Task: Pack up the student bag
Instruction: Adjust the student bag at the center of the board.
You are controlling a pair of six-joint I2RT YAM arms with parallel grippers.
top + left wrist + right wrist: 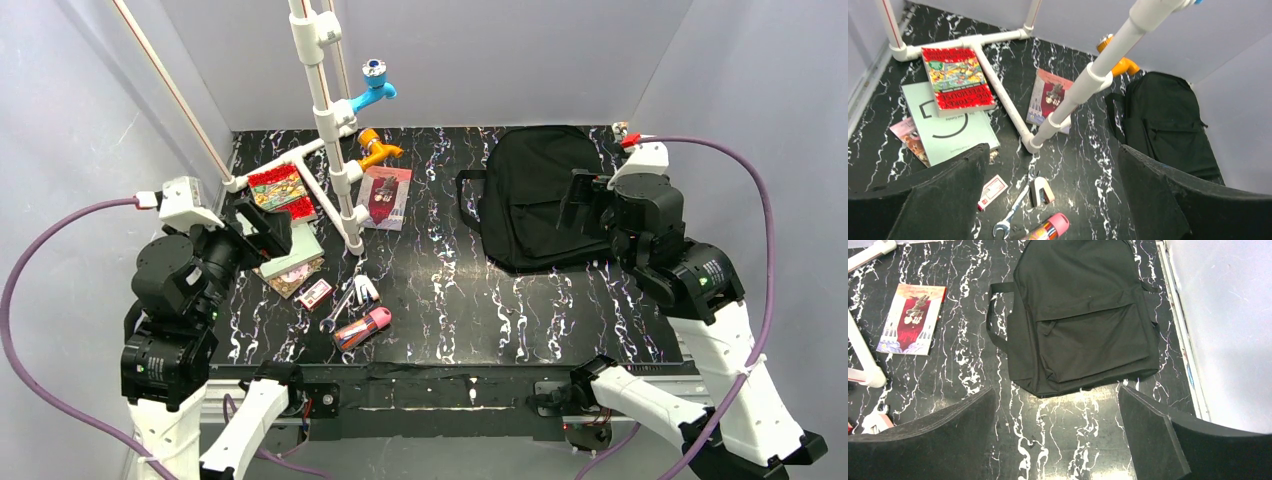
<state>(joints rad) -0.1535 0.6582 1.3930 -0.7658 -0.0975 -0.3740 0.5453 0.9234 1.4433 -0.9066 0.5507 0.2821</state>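
Backpack (1083,315) lies flat and zipped at the far right of the counter (520,310). Both grippers, left (1053,200) and right (1055,435), hover with fingers released, grasping nothing. Opening the zipper first seems wise, before bringing books.

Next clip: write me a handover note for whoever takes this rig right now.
Left claw: open, empty, above the books. Right claw: open, empty, above the near edge of the student bag.
Bag lies flat at right rear, looks closed, front pocket up.
Red book, pale green book, booklet, wrench and small items are all loose on the table.
Done: nothing packed.
Left: open the bag, load everything.
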